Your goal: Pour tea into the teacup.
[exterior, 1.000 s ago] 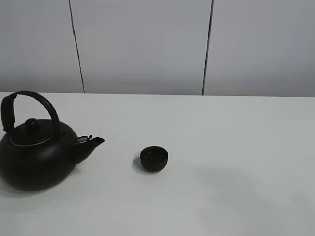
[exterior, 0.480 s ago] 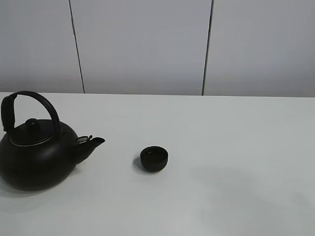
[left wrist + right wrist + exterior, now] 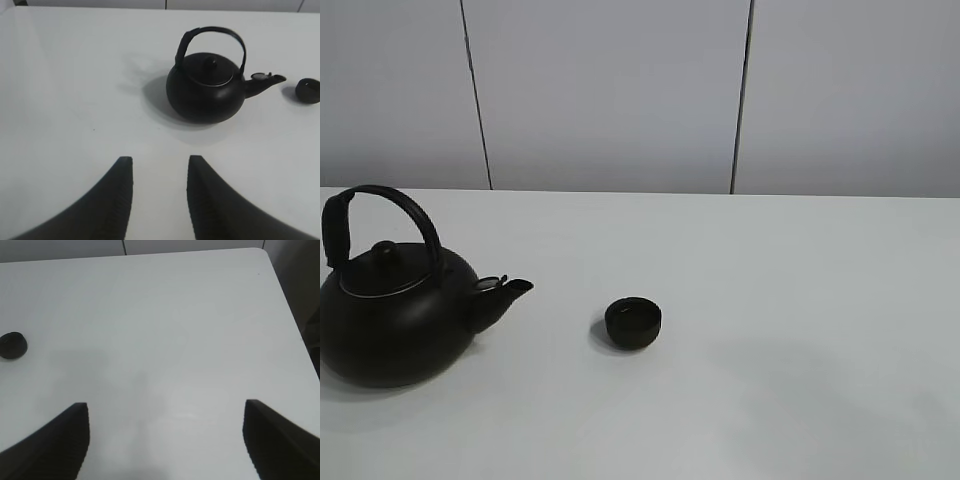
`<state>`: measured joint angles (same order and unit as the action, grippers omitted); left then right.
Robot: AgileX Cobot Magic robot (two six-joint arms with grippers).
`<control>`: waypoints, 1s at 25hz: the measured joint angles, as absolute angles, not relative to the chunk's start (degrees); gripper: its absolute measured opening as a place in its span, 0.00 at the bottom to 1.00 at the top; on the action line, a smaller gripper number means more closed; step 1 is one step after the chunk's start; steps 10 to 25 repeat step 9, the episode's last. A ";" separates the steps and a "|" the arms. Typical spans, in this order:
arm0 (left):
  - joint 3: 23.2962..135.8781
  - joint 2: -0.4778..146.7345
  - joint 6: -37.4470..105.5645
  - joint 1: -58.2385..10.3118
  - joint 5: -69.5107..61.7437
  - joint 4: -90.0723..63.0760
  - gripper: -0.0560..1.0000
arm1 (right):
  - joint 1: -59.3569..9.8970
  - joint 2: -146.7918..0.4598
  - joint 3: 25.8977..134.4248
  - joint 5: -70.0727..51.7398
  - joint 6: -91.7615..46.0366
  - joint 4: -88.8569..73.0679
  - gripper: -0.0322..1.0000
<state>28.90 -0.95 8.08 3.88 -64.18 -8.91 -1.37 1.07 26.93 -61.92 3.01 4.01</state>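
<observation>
The small black teacup (image 3: 633, 322) stands upright on the white table (image 3: 800, 300), just right of the kettle's spout. It also shows in the left wrist view (image 3: 308, 91) and the right wrist view (image 3: 12, 345). The big black kettle (image 3: 395, 310) with an arched handle stands at the left, spout toward the cup; it also shows in the left wrist view (image 3: 209, 86). Neither gripper shows in the high view. My left gripper (image 3: 160, 170) is open and empty, well short of the kettle. My right gripper (image 3: 165, 412) is open wide and empty, far from the cup.
The table's far edge meets a grey panelled wall (image 3: 610, 90). In the right wrist view the table's edge and rounded corner (image 3: 267, 255) drop off to dark floor.
</observation>
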 joint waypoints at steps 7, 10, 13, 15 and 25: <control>27.76 -0.95 8.01 3.88 -64.69 -7.37 0.31 | -1.37 1.07 26.93 -61.92 3.01 4.01 0.59; 27.76 -0.95 8.01 3.88 -64.69 -7.37 0.31 | -1.37 1.07 26.93 -61.92 3.01 4.01 0.59; 27.76 -0.95 8.01 3.88 -64.69 -7.37 0.31 | -1.37 1.07 26.93 -61.92 3.01 4.01 0.59; 27.76 -0.95 8.01 3.88 -64.69 -7.37 0.31 | -1.37 1.07 26.93 -61.92 3.01 4.01 0.59; 27.76 -0.95 8.01 3.88 -64.69 -7.37 0.31 | -1.37 1.07 26.93 -61.92 3.01 4.01 0.59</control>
